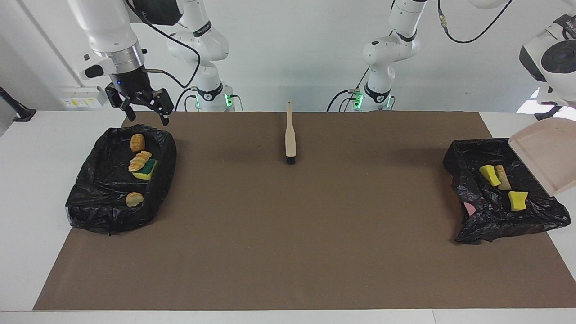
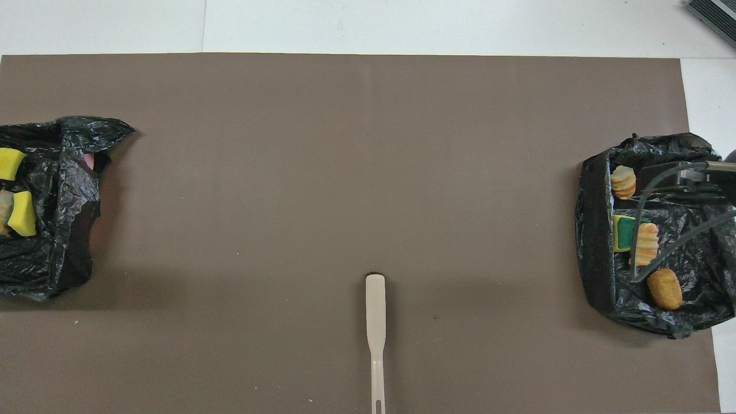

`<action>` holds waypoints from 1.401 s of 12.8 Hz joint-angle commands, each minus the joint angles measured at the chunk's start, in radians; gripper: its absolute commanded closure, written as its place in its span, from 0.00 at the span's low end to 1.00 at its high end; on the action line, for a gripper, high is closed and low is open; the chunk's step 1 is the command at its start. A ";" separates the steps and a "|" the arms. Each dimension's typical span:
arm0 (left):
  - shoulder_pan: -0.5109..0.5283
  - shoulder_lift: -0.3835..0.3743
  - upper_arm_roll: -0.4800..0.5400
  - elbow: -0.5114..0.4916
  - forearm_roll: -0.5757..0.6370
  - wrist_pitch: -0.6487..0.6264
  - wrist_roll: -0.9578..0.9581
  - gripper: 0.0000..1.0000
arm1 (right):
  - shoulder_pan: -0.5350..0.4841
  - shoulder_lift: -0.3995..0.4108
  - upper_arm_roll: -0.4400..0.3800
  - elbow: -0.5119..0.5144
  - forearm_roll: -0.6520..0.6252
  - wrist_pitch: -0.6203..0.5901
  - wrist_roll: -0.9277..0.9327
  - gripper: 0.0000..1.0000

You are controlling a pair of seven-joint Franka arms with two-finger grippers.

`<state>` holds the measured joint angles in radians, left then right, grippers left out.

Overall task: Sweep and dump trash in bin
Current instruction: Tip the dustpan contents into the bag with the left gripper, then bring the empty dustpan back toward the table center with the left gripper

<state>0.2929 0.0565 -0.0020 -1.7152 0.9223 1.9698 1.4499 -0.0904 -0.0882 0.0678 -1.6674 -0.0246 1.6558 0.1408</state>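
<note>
Right gripper (image 1: 144, 110): fingers spread wide, nothing between them. It hangs in the air over the robot-side rim of the bin (image 1: 85, 211) at the right arm's end of the table. In the overhead view only a dark sliver of it and its cable show, at the frame edge over that bin.

Left gripper: cut off by the frame edge in the facing view, absent from the overhead view. It reads as partly open, stopped on something it holds. The beige dustpan (image 1: 550, 157) hangs steeply tilted over the other bin (image 1: 490, 225) at the left arm's end, its handle end out of frame, so the grip itself cannot be seen; only the arm's wrist shows above the pan. The pan looks emptied.

Trash: all seven pieces lie inside the two black-lined bins. Right arm's end: three pastry chunks (image 1: 137, 142) and one green-backed sponge (image 1: 147, 170), one chunk resting on the sponge. Left arm's end: two yellow sponges (image 1: 489, 174) with a bread piece (image 1: 502, 177) just beside one. In the overhead view this bin is partly cut off.

Brush (image 1: 290, 134) lies flat on the brown mat (image 1: 288, 247), mid-table near the robots, bristles pointing away from them, apart from both grippers.
</note>
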 commanded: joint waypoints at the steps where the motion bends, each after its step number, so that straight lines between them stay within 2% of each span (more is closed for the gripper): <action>1: -0.003 -0.026 0.008 -0.009 -0.196 -0.037 -0.060 1.00 | -0.015 -0.010 -0.003 0.015 -0.009 -0.037 -0.041 0.00; 4: -0.005 -0.027 0.004 -0.012 -0.372 -0.107 -0.244 1.00 | 0.046 -0.005 -0.084 0.034 0.009 -0.059 -0.046 0.00; 6: -0.006 -0.040 0.000 -0.023 -0.523 -0.166 -0.397 1.00 | 0.051 0.004 -0.091 0.064 0.009 -0.108 -0.047 0.00; 7: -0.027 -0.047 0.000 -0.033 -0.574 -0.196 -0.490 1.00 | 0.057 -0.016 -0.086 0.029 0.008 -0.102 -0.046 0.00; 11: -0.176 -0.070 0.000 -0.066 -0.730 -0.276 -0.955 1.00 | 0.066 -0.030 -0.080 0.021 0.009 -0.123 -0.046 0.00; 14: -0.292 -0.087 0.000 -0.104 -0.842 -0.264 -1.263 1.00 | 0.069 -0.025 -0.079 0.099 0.009 -0.215 -0.047 0.00; 18: -0.470 -0.076 0.000 -0.147 -0.962 -0.172 -1.638 1.00 | 0.084 -0.041 -0.066 0.081 0.008 -0.199 -0.041 0.00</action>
<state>-0.1102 0.0097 -0.0228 -1.8066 0.0137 1.7282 -0.0583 -0.0167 -0.1263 -0.0075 -1.5874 -0.0226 1.4573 0.1218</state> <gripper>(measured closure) 0.687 0.000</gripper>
